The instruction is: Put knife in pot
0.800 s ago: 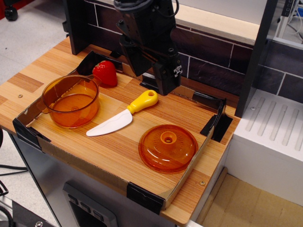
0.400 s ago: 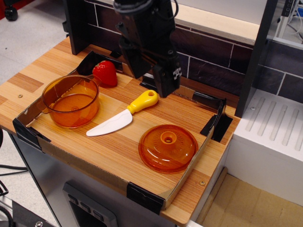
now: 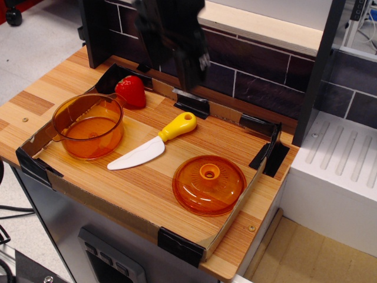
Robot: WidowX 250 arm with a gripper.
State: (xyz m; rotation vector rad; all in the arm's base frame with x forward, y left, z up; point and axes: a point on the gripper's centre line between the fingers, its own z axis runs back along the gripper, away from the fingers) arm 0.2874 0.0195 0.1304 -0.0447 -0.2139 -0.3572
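The knife [image 3: 154,143], with a white blade and a yellow handle, lies flat in the middle of the wooden board, handle pointing to the back right. The transparent orange pot [image 3: 88,125] stands upright and empty at the left, close to the blade tip. My gripper [image 3: 191,73] is black and blurred by motion. It hangs high above the back of the board, behind the knife handle and well clear of it. It holds nothing that I can see. The blur hides how its jaws stand.
A domed orange lid [image 3: 209,184] with a knob lies at the front right. A red toy strawberry [image 3: 131,91] sits at the back left behind the pot. A low cardboard rim [image 3: 35,162] with black corner clips borders the board. A dark brick wall [image 3: 259,76] stands behind.
My gripper has risen and moved left, away from the knife handle. The knife, pot, lid and strawberry have not moved.
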